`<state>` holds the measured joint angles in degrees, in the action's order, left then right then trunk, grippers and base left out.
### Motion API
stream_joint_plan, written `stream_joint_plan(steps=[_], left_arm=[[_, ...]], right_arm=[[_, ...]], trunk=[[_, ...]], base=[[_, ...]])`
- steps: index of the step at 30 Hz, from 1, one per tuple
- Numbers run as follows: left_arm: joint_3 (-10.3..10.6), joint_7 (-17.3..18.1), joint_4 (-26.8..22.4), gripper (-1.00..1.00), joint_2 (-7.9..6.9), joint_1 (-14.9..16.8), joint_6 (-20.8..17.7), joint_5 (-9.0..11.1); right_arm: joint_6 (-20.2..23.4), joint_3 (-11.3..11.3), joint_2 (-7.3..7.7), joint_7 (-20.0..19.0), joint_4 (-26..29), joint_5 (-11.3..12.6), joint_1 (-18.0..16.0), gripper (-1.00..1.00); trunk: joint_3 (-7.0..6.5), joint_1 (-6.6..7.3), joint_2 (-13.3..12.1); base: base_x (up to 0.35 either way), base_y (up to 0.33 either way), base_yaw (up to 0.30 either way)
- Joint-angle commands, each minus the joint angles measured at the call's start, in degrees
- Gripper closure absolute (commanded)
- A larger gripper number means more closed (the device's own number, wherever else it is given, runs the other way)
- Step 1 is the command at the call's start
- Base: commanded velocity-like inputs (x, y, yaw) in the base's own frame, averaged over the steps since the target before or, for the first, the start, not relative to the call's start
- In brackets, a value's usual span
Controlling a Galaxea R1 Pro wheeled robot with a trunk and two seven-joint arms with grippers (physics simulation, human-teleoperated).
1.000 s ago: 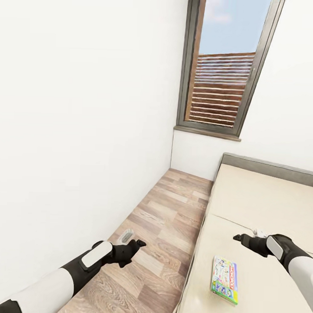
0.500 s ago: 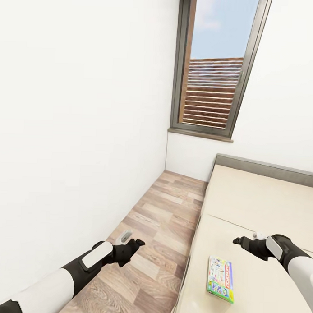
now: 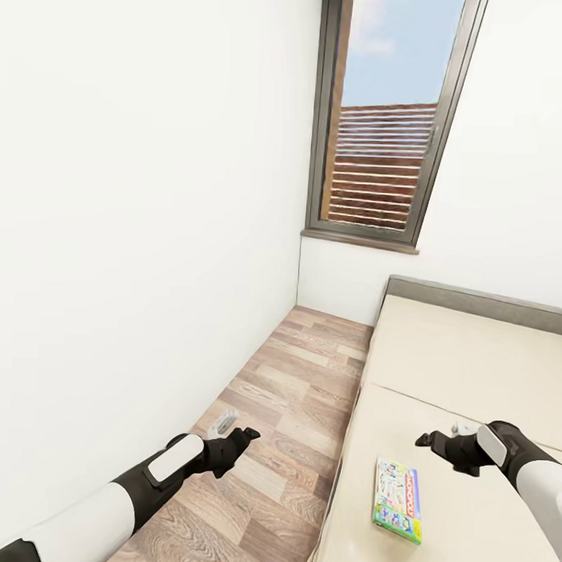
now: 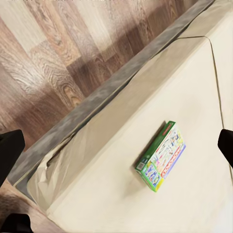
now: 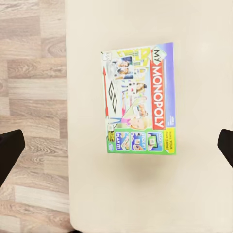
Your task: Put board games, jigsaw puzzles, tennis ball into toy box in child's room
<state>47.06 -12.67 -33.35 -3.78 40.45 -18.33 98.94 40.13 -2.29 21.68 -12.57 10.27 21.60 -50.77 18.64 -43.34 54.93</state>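
Observation:
A colourful Monopoly board game [image 3: 399,500] lies flat on the beige bed [image 3: 473,361], near the bed's left edge. My right gripper [image 3: 425,439] hovers above the mattress just beyond the box, open and empty. The right wrist view looks straight down on the box [image 5: 138,99], with dark fingertips [image 5: 9,150] far apart at the picture's sides. Over the wooden floor [image 3: 285,395] beside the bed, my left gripper [image 3: 245,435] is held open with nothing in it. Its wrist view has the box [image 4: 161,155] on the mattress. The table, toy box, puzzles and tennis ball are out of view.
A white wall [image 3: 137,227] runs close along my left side. A tall window [image 3: 383,131] stands at the far end of the narrow floor strip. The bed's grey headboard [image 3: 475,300] meets the far wall. Bare mattress stretches past the box.
The camera shifted a little, so the whole scene has slid left. My right gripper has dropped slightly toward the mattress. The board game and left gripper keep their places.

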Motion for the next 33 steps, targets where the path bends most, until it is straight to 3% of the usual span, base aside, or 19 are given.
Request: stream_joint_plan(steps=[1,33], left_arm=[[0.3,-0.4,-0.1,-1.0,0.08,0.1,0.2,0.4],[0.3,-0.3,-0.1,-1.0,0.41,0.1,0.1,0.2]], right_arm=[[0.4,-0.2,0.01,-0.3,0.1,-0.3,0.0,-1.0],[0.3,-0.3,0.01,-0.4,-0.1,-0.2,0.0,-1.0]], trunk=[[0.26,-0.23,0.5],[6.0,-7.26,13.3]], base=[[0.0,0.0,0.0],[0.0,0.0,0.0]])
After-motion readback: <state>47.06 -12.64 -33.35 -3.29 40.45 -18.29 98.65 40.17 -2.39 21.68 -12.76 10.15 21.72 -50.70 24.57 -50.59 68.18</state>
